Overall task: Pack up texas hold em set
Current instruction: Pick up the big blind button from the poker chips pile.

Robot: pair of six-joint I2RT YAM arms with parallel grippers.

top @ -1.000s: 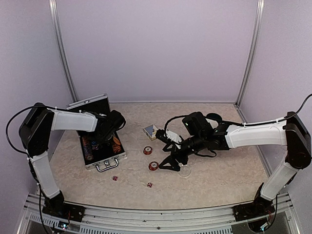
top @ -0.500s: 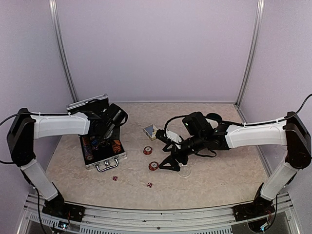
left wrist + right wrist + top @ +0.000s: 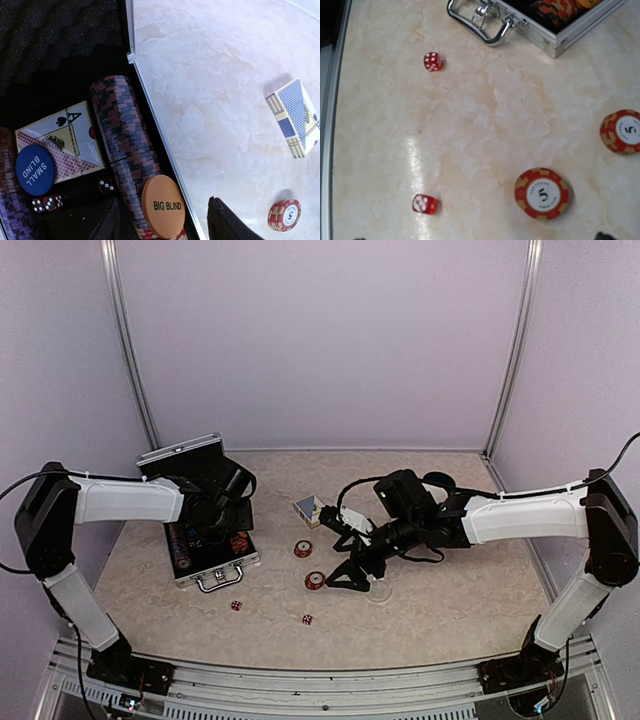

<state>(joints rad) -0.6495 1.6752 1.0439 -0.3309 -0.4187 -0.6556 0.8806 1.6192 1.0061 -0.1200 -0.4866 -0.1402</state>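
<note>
Left tool (image 3: 164, 202) hangs over the open silver case (image 3: 238, 562), jaws apart, nothing clamped. Under it lies a row of chips (image 3: 122, 145) capped by an orange BIG BLIND disc (image 3: 162, 206). To its left in the case are an ace card box (image 3: 62, 145), a blue SMALL BLIND disc (image 3: 35, 170) and packed dice (image 3: 47, 203). On the counter (image 3: 215, 90) off its right finger (image 3: 222, 225) are a blue card box (image 3: 295, 117) and a chip stack (image 3: 285, 215). Right tool (image 3: 350, 578) is low over the counter, jaws spread wide and empty. A red-and-white 5 chip (image 3: 541, 194) lies just ahead of it, a clear disc (image 3: 380, 592) beside it, and two loose dice (image 3: 432, 61) (image 3: 425, 204) towards the case handle (image 3: 487, 27).
</note>
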